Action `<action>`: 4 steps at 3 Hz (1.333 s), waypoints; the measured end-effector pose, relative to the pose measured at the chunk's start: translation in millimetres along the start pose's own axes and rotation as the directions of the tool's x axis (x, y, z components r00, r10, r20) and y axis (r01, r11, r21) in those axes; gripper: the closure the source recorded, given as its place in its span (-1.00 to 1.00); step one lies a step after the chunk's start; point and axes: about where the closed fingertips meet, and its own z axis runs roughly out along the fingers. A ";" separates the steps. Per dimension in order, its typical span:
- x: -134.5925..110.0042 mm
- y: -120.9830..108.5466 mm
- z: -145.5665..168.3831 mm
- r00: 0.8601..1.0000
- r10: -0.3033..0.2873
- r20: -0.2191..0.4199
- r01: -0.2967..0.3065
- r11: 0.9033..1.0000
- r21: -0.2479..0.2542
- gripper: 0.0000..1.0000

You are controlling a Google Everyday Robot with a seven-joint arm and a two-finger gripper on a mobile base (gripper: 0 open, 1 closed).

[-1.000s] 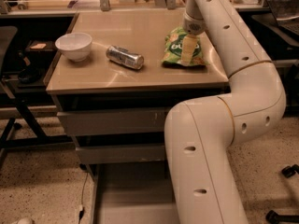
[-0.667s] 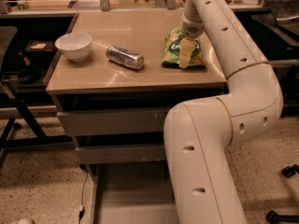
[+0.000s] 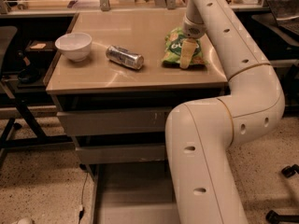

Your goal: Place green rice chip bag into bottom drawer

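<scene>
The green rice chip bag (image 3: 175,46) lies on the right part of the tan cabinet top (image 3: 140,31). My gripper (image 3: 186,59) hangs straight down from the arm and sits on the bag's right half, covering part of it. The bottom drawer (image 3: 122,190) is pulled out at floor level below the cabinet, showing a flat grey floor. My arm's large white links hide the drawer's right side.
A silver drink can (image 3: 124,57) lies on its side in the middle of the top. A white bowl (image 3: 73,45) stands at the left. Two shallower grey drawers (image 3: 112,121) are shut above the open one. A black stand (image 3: 18,101) is at the left, and chair casters (image 3: 280,213) at the right.
My gripper has sunk slightly lower onto the bag. The bag, can and bowl have not moved.
</scene>
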 end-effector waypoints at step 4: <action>0.0 0.0 0.0 1.000 0.000 0.000 0.000 1.000 0.000 1.00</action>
